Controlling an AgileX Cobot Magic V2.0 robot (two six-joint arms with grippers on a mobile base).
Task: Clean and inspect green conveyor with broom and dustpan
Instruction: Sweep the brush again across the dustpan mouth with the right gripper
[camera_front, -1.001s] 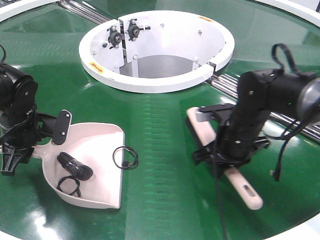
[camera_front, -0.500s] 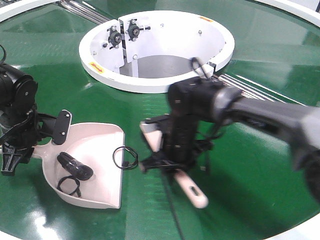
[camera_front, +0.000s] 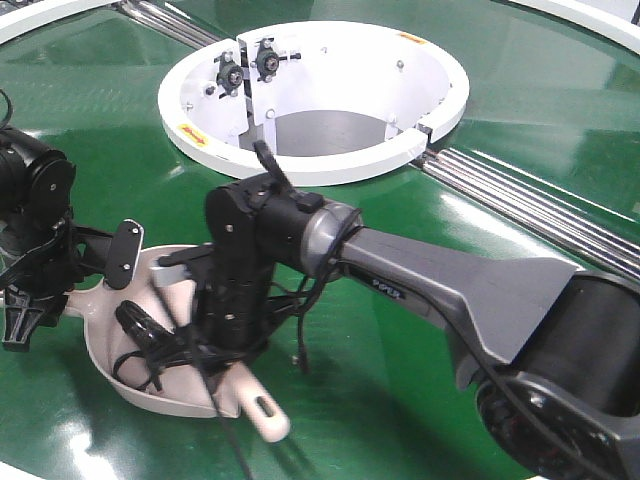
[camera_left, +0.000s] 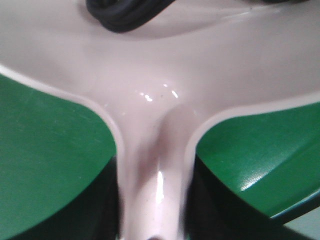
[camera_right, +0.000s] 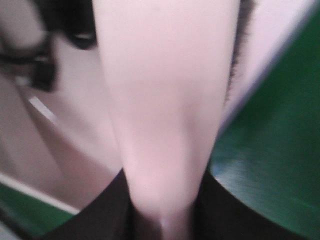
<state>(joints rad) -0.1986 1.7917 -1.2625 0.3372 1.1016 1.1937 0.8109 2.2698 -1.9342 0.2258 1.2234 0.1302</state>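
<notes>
Broom (camera_front: 262, 412) is gripped along its handle by the right claw (camera_front: 228, 335), which is closed around it. Its head is held over the dustpan (camera_front: 105, 350), and its slotted end juts past the pan's front edge. The dustpan is laid on the green conveyor (camera_front: 560, 120), at the near left, with its handle clamped in the left claw (camera_front: 60, 290). Black cable pieces (camera_front: 140, 335) are seen inside the pan. The white hub (camera_front: 440, 100) and silver rails (camera_front: 520, 200) are set well behind.

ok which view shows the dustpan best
Exterior front-facing: the dustpan shows pan, rim and handle together. The left wrist view shows only its handle neck and part of the pan; the right wrist view shows blurred pan behind the broom.
</notes>
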